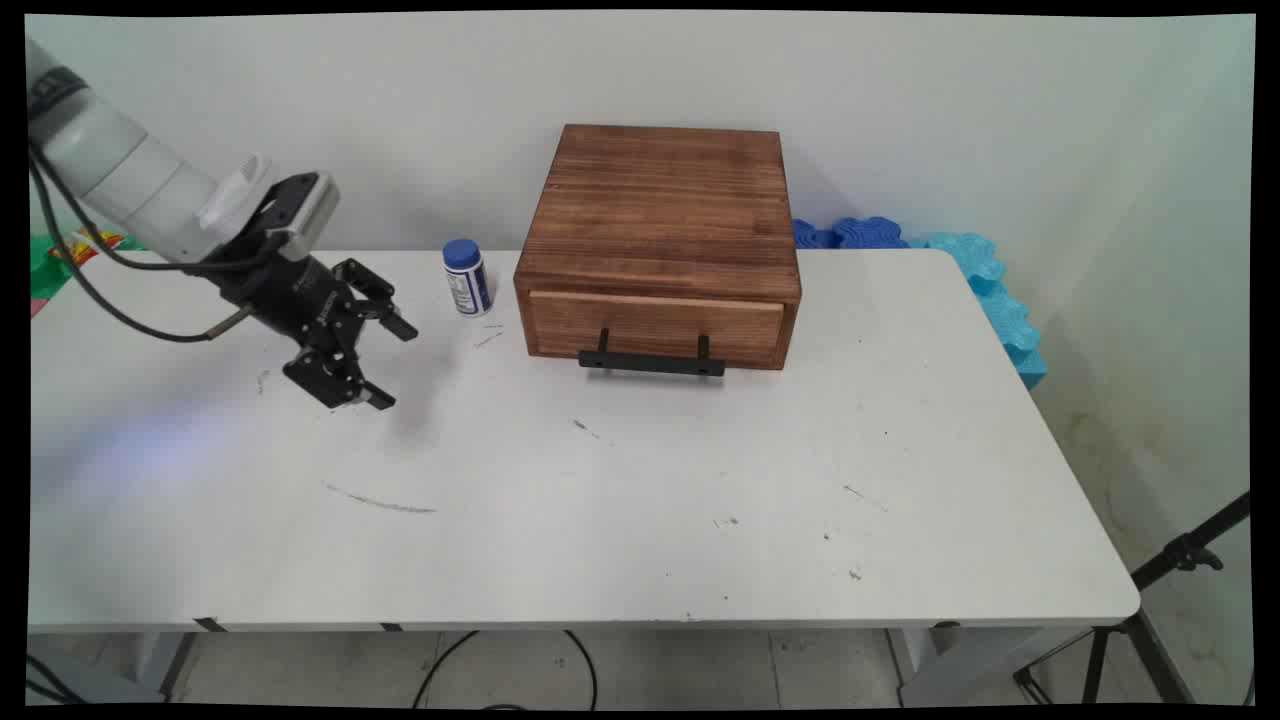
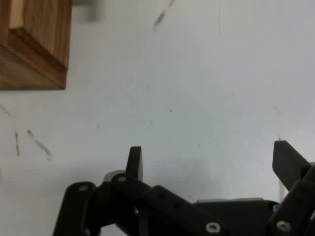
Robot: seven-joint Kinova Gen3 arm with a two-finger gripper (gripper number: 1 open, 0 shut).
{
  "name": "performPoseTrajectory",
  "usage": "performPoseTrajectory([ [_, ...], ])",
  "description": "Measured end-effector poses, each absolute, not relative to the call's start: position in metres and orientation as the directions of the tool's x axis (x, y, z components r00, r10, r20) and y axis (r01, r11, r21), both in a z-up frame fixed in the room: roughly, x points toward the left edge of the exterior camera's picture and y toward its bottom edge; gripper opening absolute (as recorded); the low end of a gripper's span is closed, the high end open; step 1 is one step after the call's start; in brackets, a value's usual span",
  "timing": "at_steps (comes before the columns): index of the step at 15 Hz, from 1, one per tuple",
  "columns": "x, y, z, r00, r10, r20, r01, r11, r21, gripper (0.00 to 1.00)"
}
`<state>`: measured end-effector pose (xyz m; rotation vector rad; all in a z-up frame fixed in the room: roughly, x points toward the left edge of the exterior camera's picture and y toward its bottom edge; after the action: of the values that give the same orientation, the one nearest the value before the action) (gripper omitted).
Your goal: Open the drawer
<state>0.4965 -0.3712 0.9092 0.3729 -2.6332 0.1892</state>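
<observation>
Nearest the main camera, the white table (image 1: pixel 620 500) is seen as a broad scuffed surface, its front edge crossing the bottom of the view above a loop of cable on the floor. Set toward the back of it, close to the wall, is the wooden drawer box (image 1: pixel 660 245), with its single drawer shut and a black bar handle (image 1: pixel 652 362) fixed low across the front; one corner of the box is also caught at the upper left of the hand view. Behind the box and along the table's far right edge, blue foam pieces (image 1: pixel 985 290) are visible. The gripper (image 1: pixel 385 362) is held at the left of the table, tilted down and toward the box, just over the surface by the look of its shadow; its fingers are spread wide and nothing is held between them, only bare tabletop being seen there in the hand view. A small white bottle with a blue cap (image 1: pixel 466 278) is stood upright between gripper and box, just beside the box's left front corner, apart from both. No contact with anything is shown.
</observation>
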Motion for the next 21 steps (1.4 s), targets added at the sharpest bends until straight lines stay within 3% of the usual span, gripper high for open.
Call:
performPoseTrajectory([
  [11,0.410,-0.409,0.913,-0.841,-0.192,0.505,-0.297,0.945,-0.135,1.00],
  [21,0.314,-0.443,0.877,-0.832,-0.197,0.518,-0.341,0.919,-0.199,1.00],
])
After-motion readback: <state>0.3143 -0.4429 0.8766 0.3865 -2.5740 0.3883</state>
